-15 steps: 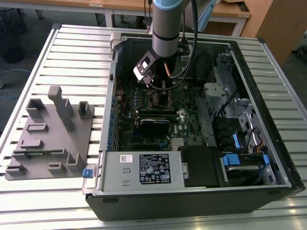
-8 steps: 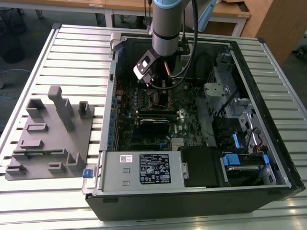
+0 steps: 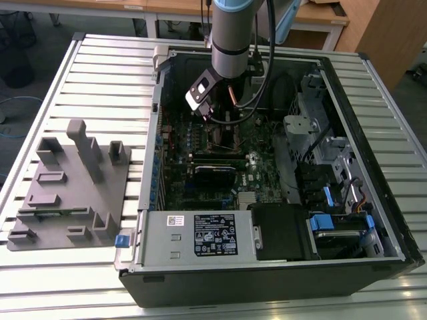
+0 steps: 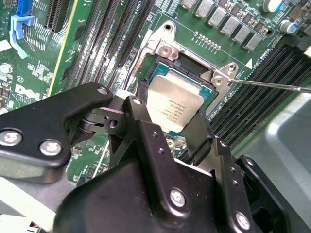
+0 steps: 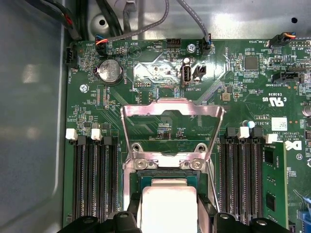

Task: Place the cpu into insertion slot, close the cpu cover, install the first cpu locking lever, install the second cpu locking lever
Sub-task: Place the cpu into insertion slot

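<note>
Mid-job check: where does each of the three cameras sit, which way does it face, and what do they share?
Exterior view: off the arm, high up, looking down into the open computer case; the arm reaches into it.
Second wrist view: at the wrist, looking obliquely past the gripper at the cpu at the insertion slot.
First wrist view: at the wrist, facing the motherboard squarely, with the cpu cover open.
Shared: both wrist views show the cpu and gripper.

I found a slatted metal table [image 3: 100, 73]. On it lay an open computer case [image 3: 267, 283] and, beside it, a grey fixture [image 3: 67, 200].
</note>
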You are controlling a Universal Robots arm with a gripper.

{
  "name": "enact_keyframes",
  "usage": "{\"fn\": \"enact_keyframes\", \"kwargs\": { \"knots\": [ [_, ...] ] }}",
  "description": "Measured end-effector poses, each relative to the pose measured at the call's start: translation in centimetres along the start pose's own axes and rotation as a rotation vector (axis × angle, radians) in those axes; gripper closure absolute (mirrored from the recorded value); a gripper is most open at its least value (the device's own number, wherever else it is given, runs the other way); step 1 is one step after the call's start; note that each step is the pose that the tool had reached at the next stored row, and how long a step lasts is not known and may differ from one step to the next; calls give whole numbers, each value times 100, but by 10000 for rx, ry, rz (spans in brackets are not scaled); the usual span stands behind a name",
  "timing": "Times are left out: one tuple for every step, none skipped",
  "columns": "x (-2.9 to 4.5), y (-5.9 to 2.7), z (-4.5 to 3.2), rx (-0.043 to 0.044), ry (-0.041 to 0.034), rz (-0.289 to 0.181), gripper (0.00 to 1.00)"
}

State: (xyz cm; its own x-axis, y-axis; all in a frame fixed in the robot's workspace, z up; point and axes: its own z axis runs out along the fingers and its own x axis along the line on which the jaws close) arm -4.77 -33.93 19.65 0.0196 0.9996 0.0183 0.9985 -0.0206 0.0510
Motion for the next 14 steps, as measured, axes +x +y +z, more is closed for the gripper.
{"fn": "enact_keyframes", "kwargs": {
  "knots": [
    [0,0,0,0,0,1,46],
    [0,0,0,0,0,2,46],
    [0,0,0,0,0,3,46],
    [0,0,0,0,0,3,46],
    [0,0,1,0,0,5,46],
    [0,0,1,0,-1,16,46],
    [0,0,1,-1,-2,30,46],
    [0,0,1,-1,-2,40,46],
    [0,0,1,0,-2,43,46],
    [0,0,1,-1,-3,45,46],
    [0,0,1,-1,-2,45,46],
    [0,0,1,-1,-2,46,46],
    [0,0,2,-1,-2,46,46],
    [0,0,5,-3,1,46,46]
  ]
}}
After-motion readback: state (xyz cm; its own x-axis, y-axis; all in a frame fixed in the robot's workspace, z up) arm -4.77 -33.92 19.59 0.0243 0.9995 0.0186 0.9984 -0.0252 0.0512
